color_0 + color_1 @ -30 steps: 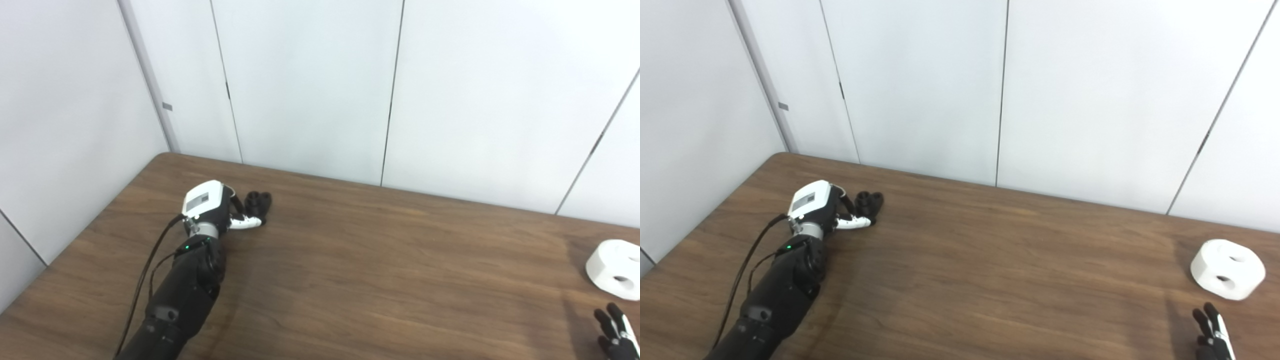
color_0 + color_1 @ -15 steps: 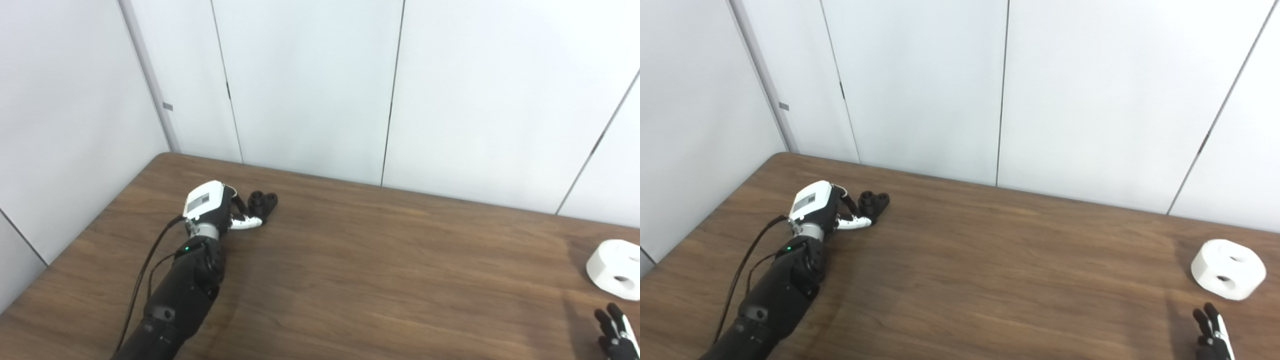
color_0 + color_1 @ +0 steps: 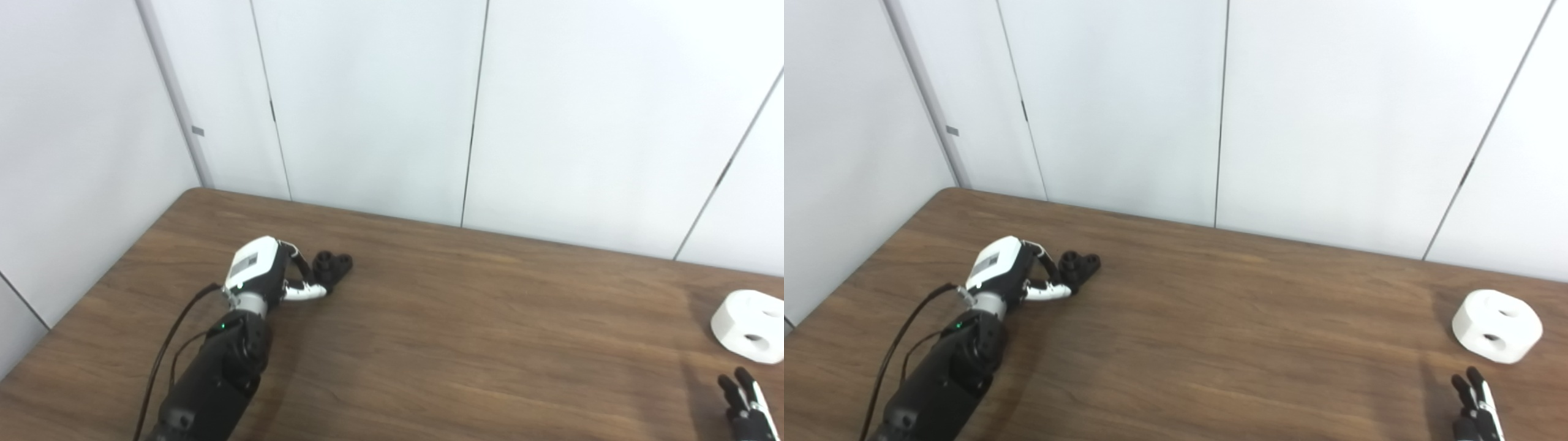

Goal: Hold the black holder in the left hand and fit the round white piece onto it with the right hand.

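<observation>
Holder (image 3: 332,267) dragged across wooden table (image 3: 465,331).

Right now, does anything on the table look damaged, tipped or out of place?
Nothing stands out. The small black holder sits at the left robot hand, the round white piece lies intact near the right robot hand, and the brown wooden table shows no spill.

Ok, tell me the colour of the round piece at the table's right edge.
The round piece is plain white, with dark holes in its top and side; the right eye view shows it whole.
</observation>
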Motion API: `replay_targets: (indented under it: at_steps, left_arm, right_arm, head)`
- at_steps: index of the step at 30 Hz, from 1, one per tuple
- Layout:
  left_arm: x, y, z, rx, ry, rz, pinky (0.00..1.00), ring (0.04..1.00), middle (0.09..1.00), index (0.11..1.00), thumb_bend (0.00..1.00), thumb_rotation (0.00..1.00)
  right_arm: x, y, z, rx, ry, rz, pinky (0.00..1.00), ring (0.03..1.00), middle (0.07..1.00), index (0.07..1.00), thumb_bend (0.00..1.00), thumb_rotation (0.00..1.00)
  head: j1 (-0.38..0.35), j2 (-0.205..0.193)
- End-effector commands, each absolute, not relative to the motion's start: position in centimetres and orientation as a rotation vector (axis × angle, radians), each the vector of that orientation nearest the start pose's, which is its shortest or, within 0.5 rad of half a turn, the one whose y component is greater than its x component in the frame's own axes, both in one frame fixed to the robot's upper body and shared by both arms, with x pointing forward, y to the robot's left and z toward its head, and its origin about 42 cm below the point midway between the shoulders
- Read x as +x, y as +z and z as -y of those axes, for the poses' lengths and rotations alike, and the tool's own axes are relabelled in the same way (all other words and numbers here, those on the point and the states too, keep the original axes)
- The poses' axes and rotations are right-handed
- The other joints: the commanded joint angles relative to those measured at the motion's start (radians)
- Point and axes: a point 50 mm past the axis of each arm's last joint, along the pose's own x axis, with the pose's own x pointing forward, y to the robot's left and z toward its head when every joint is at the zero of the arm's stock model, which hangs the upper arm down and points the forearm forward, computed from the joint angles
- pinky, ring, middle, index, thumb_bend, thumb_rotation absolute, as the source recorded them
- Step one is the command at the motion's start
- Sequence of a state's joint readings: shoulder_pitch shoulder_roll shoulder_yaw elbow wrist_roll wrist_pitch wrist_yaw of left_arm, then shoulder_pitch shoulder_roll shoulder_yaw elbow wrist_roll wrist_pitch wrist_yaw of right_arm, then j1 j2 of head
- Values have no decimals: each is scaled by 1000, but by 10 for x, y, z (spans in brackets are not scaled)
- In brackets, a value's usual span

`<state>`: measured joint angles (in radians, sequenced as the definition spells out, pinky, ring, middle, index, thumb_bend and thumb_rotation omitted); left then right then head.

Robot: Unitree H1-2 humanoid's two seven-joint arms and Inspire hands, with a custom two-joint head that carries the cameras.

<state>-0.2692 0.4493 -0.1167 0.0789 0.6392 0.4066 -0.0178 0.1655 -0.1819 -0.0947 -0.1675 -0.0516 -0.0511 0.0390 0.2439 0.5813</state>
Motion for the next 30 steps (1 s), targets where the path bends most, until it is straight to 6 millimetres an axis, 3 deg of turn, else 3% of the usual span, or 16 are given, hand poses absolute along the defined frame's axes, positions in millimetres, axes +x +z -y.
replay_targets:
  at_steps: [1,5,8,13,19,30]
  left_arm:
    - [364,176,-323,1060,91,-83,925,902,803,485,520,46]
    - [345,179,-306,1026,35,-21,871,902,812,485,521,47]
    - [331,180,-293,1019,-17,32,929,892,806,485,521,47]
    - [317,173,-273,1036,-110,103,930,878,794,486,521,47]
    - [304,165,-254,1017,-170,156,894,863,788,485,521,47]
    - [273,155,-228,1045,-337,257,979,892,807,485,522,49]
  right_arm:
    - [217,104,293,-255,-55,11,1000,987,957,1000,561,1000]
    - [216,104,291,-243,-44,20,1000,977,956,1000,537,1000]
    - [218,104,289,-238,-32,33,1000,982,961,1000,512,1000]
    - [217,103,286,-219,-31,40,1000,964,948,997,487,1000]
    - [214,108,283,-189,-19,46,1000,997,968,1000,483,1000]
    - [212,114,279,-196,-30,43,1000,985,958,1000,509,1000]
  head:
    - [-3,-1]
    - [-23,6]
    - [-41,7]
    - [-54,14]
    - [-77,43]
    - [-125,99]
